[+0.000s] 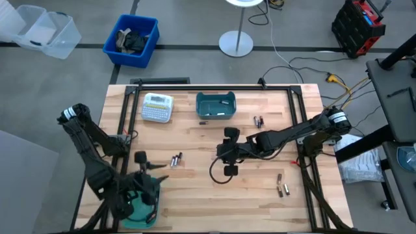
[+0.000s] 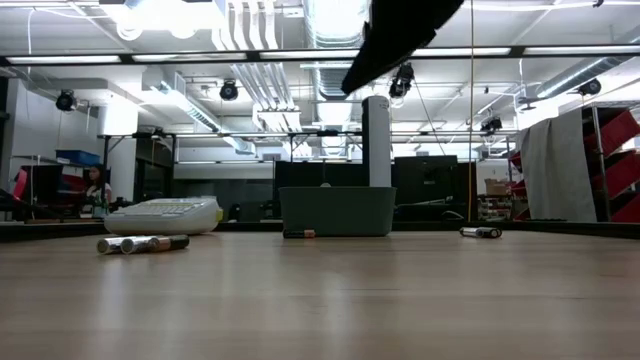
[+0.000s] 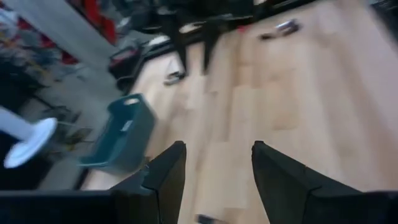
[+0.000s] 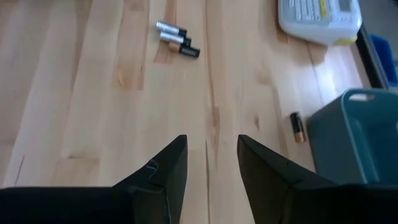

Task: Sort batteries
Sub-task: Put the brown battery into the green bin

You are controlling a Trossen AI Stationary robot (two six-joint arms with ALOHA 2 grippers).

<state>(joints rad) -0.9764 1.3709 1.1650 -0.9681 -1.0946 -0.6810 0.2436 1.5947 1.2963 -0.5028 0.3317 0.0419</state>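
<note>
Wooden surface [image 2: 320, 300] bearing a teal bin [image 2: 337, 211]. Batteries [image 2: 142, 244] and a white label-maker [image 2: 165, 215] lie beside it. Two open pincers are visible, on dark arms [image 2: 400, 35] overhead.

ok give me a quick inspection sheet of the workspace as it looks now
Surface: pale wooden plank table.
Job's things: small cylindrical batteries in loose groups, mid-left, far right, near right; one by the far teal plastic bin; a second teal bin under the left arm.
Clutter: white label-maker with keypad.
Grippers: left gripper open, near left; right gripper open, mid-table.
Cables: black loop under the right gripper.
Surroundings: blue floor crate.
</note>
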